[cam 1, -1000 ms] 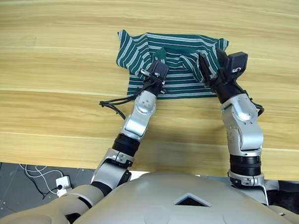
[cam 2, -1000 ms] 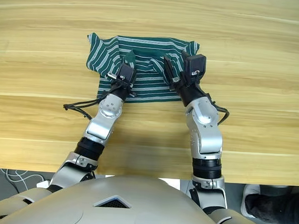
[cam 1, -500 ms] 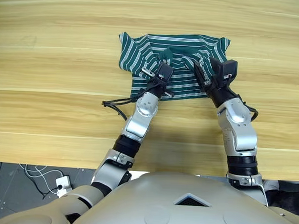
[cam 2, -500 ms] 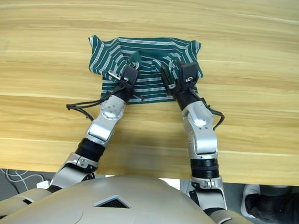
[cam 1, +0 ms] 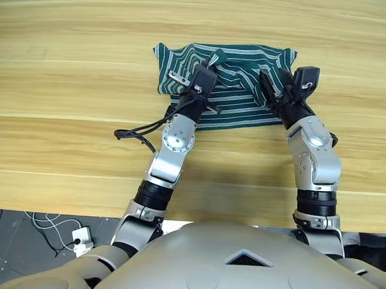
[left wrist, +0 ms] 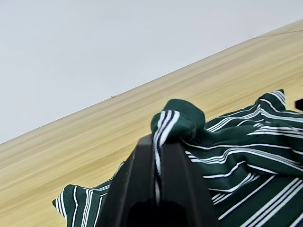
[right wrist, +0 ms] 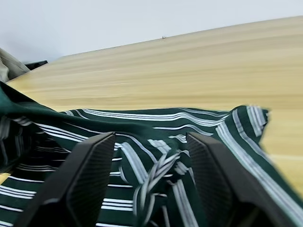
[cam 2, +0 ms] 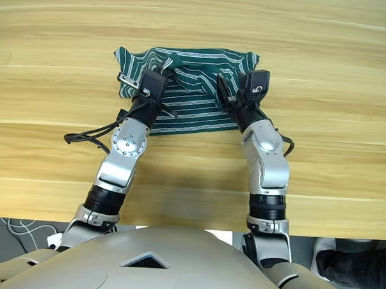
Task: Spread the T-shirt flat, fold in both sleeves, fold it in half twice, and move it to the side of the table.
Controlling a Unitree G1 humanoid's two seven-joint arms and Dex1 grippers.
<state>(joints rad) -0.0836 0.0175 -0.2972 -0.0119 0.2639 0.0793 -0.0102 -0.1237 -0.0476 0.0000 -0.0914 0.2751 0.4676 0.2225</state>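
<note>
Wooden table (cam 1: 68, 62) under a pale wall (left wrist: 94, 47) bears the rumpled green striped T-shirt (cam 1: 239, 108) toward twelve o'clock. The left gripper (left wrist: 157, 144) pinches a raised fold at the shirt's eleven o'clock. The right gripper (right wrist: 151, 135), fingers spread, sits at two o'clock.

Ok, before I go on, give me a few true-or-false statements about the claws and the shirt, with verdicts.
1. The left claw is shut on a raised fold of the T-shirt. True.
2. The right claw is clamped shut on a sleeve. False: its fingers stand wide apart, with striped fabric between them.
3. The T-shirt lies smooth and flat. False: it is bunched and wrinkled, with folds standing up near both claws.
4. The T-shirt lies wholly on the wooden table, away from its near edge. True.
</note>
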